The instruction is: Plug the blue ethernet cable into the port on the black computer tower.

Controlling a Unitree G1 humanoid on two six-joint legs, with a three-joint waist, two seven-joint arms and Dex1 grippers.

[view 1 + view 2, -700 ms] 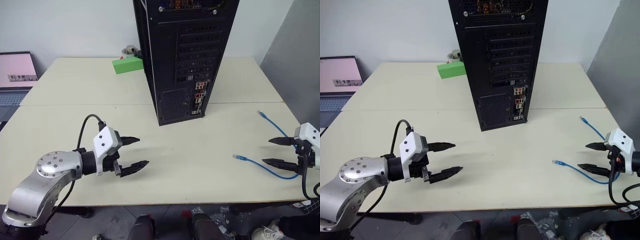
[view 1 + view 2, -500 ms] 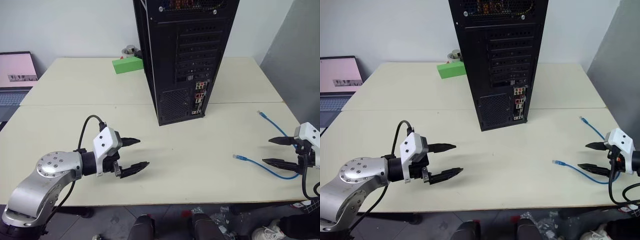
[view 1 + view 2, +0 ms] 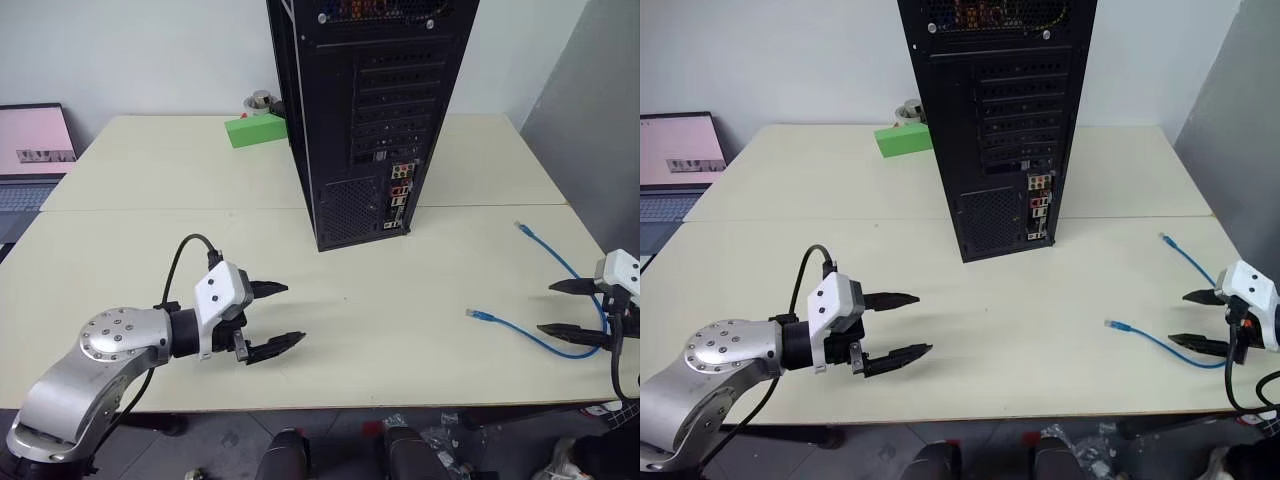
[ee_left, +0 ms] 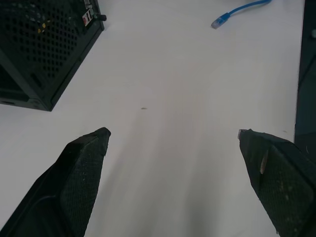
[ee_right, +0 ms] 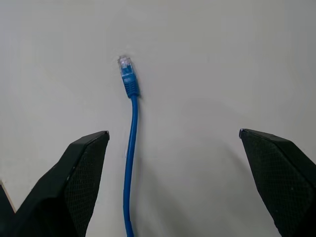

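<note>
Bench (image 3: 150, 250): one black computer tower (image 3: 365, 110), upright; one blue ethernet cable (image 3: 545, 300), loose, right of it; one green block (image 3: 255, 129). Left hand (image 3: 278, 318), right hand (image 3: 572, 312): wide open, empty.

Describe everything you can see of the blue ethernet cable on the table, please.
The blue ethernet cable is thin, round and light blue, lying loose on the cream table, at its right side. It curves in a bend, with a small clear plastic plug at each end: the near plug points toward the middle of the table, the far plug lies farther back. Nothing grips it; the open right gripper hovers above its bend.
</note>
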